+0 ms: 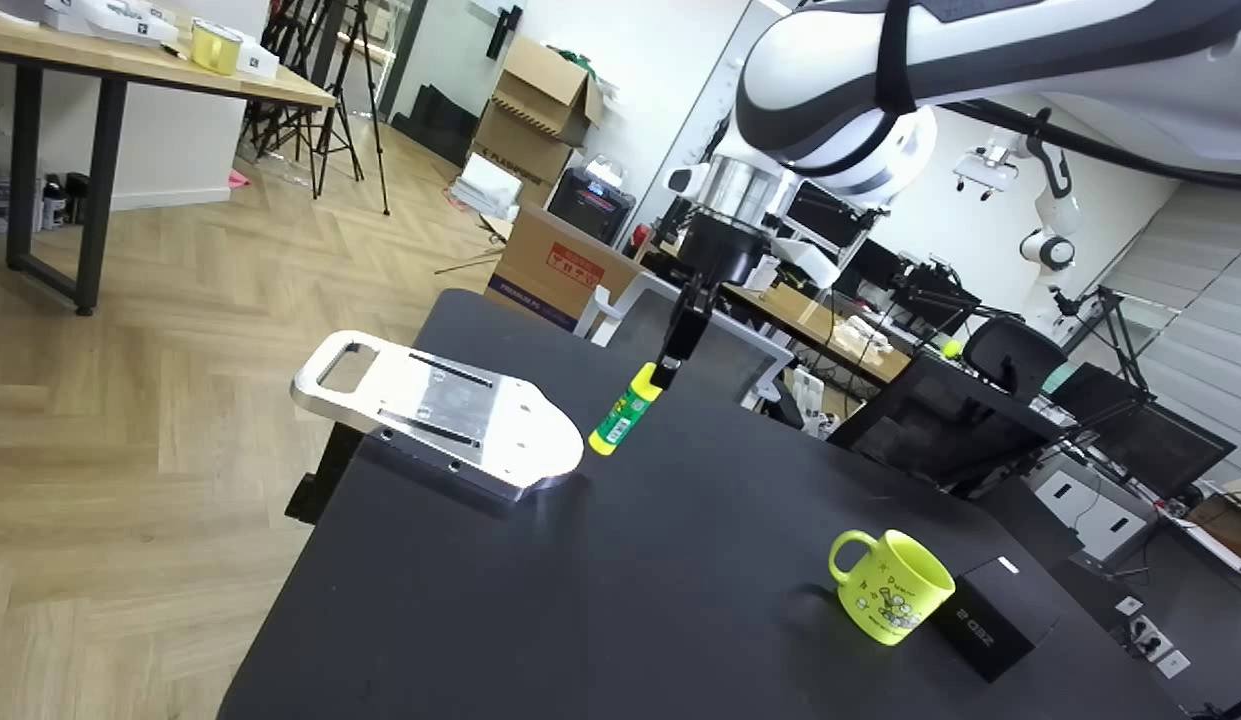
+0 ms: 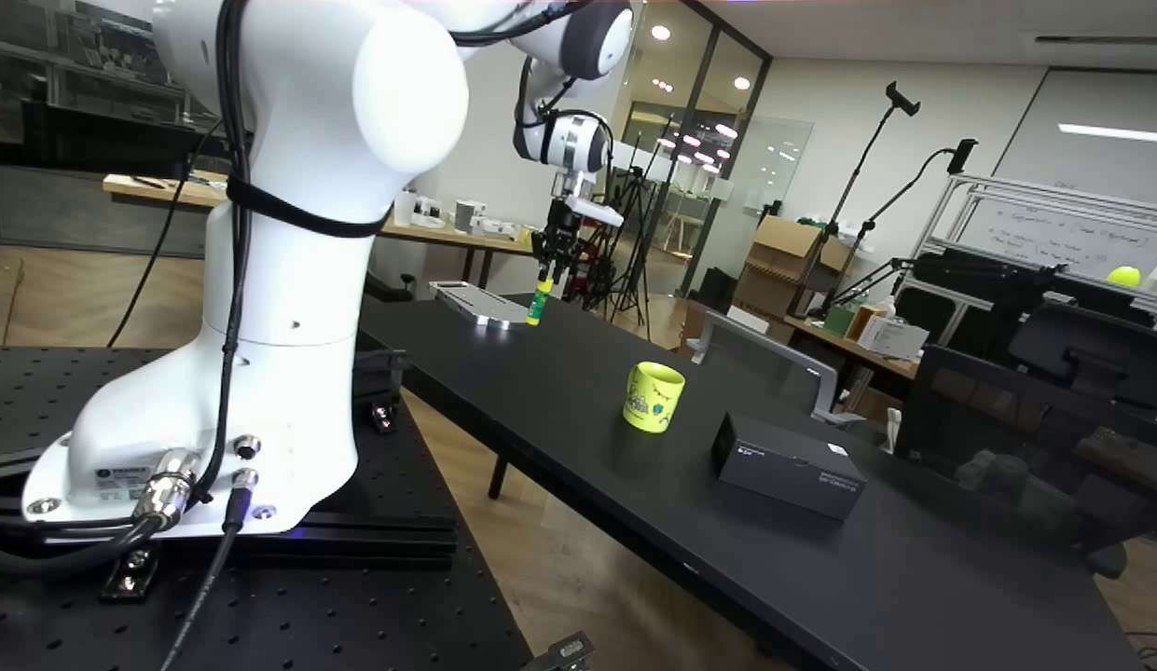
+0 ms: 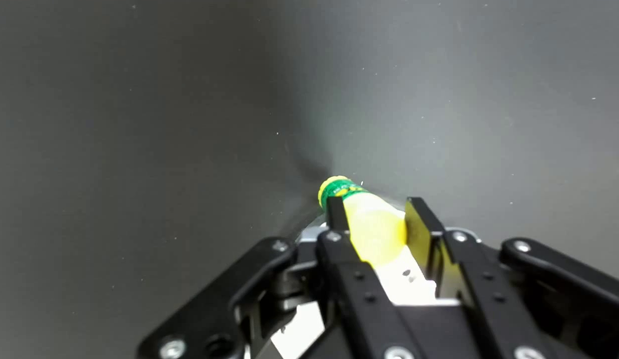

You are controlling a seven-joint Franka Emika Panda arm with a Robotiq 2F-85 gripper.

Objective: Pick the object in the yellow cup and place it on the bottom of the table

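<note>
The object, a slender yellow-green stick with a green label (image 1: 623, 412), is tilted in my gripper (image 1: 666, 366) near the far end of the black table (image 1: 630, 600). In the wrist view the fingers (image 3: 377, 209) are closed on the object's yellow part (image 3: 371, 227), and its green and yellow end sticks out past them. The object (image 2: 539, 305) and gripper (image 2: 548, 270) also show in an exterior view. The object's lower end is close to the tabletop; I cannot tell whether it touches. The yellow cup (image 1: 893, 590) stands upright on the table, away from the gripper; it also shows here (image 2: 653, 397).
A silver-grey flat slicer-like device (image 1: 455, 405) lies beside the object, near the table's end edge; it also shows here (image 2: 480, 305). A black box (image 1: 995, 618) stands beside the cup (image 2: 788, 466). Grey-framed chairs (image 2: 774, 359) stand along the table's side.
</note>
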